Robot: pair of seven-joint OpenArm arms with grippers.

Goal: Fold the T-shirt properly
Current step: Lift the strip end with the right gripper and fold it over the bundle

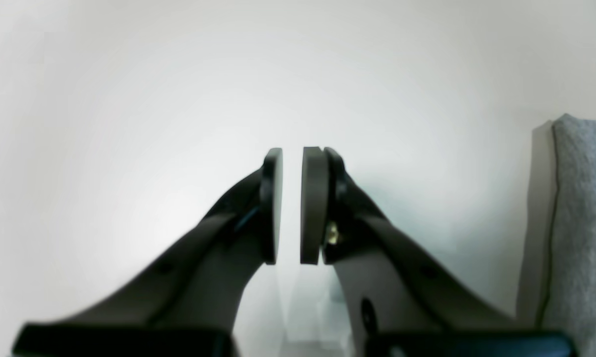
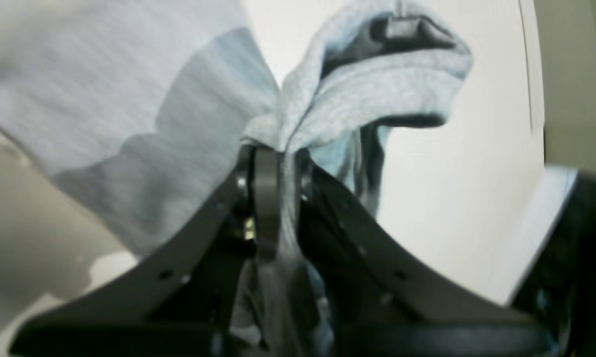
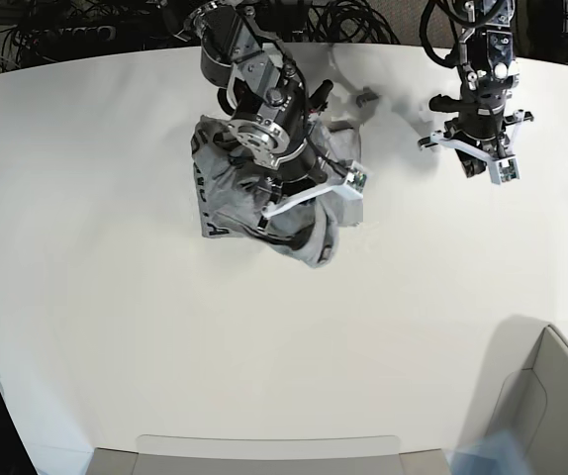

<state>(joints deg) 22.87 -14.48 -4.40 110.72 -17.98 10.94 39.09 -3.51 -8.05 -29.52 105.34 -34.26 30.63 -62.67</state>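
The heather-grey T-shirt (image 3: 227, 193) lies bunched at the back middle of the white table (image 3: 116, 317), with black lettering along its left edge. My right gripper (image 2: 278, 153) is shut on a fold of the T-shirt (image 2: 377, 84), and cloth drapes over and around its fingers. In the base view the right arm (image 3: 264, 129) stands over the heap and hides part of it. My left gripper (image 1: 292, 153) hangs over bare table at the back right (image 3: 474, 158), jaws a narrow gap apart with nothing between them. An edge of the T-shirt (image 1: 582, 223) shows at the right of the left wrist view.
A grey bin (image 3: 561, 396) stands at the front right corner. A flat grey panel (image 3: 264, 450) runs along the front edge. Black cables (image 3: 363, 20) crowd the space behind the table's back edge.
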